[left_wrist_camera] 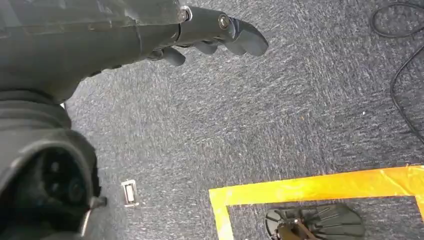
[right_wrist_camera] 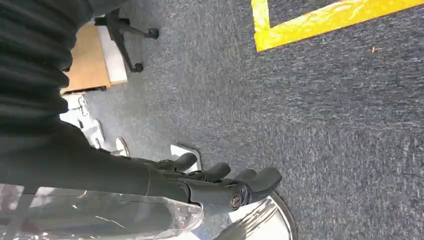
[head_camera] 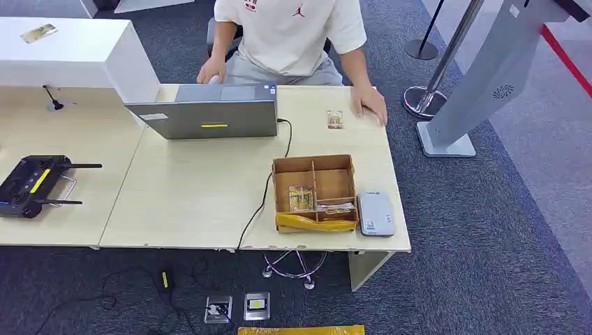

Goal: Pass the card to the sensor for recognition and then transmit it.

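On the desk's right end, a card (head_camera: 301,198) sat in the cardboard box (head_camera: 332,162) next to the grey sensor (head_camera: 375,213), probably staged for reach, while left hand (left_wrist_camera: 215,35) and right hand (right_wrist_camera: 220,185) hung empty, fingers loosely apart.

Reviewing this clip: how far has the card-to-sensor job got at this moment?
Nothing looks done yet. Cards lie in the cardboard box on the table, beside the grey reader. One card lies near the seated person's hand. The left hand and right hand hang over carpet, holding nothing. Picking, scanning and handing over all remain.
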Tool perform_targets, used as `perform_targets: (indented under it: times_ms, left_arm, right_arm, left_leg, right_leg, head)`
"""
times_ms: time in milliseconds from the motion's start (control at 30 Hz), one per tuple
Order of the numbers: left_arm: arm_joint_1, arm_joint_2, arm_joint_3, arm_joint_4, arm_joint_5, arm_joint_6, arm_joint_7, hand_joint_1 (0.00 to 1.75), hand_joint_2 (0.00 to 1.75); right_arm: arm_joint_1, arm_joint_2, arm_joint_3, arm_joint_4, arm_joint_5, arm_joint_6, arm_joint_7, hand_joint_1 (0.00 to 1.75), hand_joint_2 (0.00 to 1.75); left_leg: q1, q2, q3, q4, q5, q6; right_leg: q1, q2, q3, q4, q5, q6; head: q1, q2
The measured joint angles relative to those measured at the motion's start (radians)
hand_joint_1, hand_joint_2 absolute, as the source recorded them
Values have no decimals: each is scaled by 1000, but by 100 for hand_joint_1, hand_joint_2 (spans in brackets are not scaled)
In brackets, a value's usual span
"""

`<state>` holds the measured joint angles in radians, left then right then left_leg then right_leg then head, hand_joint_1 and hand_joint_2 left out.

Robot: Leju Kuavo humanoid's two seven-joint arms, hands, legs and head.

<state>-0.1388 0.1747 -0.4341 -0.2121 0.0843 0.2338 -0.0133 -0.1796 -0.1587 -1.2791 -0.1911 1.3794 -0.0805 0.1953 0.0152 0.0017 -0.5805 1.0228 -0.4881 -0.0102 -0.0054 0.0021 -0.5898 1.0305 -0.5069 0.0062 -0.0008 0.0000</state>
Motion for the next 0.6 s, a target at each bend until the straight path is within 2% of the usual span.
perform_targets:
  times_ms: [367,600]
  left_arm:
    - [0,6,0,0,4,3,0,0,0]
    - [0,32,0,0,12,7,0,0,0]
  right_arm:
    - [0,0,1,0,15,-2,-13,0,175]
    - [1,-4,11,0,16,-16,-21,0,175]
  left_leg:
    - [0,0,0,0,0,0]
    - [0,0,0,0,0,0]
  right_leg:
    - [0,0,0,0,0,0]
    - [0,0,0,0,0,0]
  head:
    - [0,0]
    - [0,0]
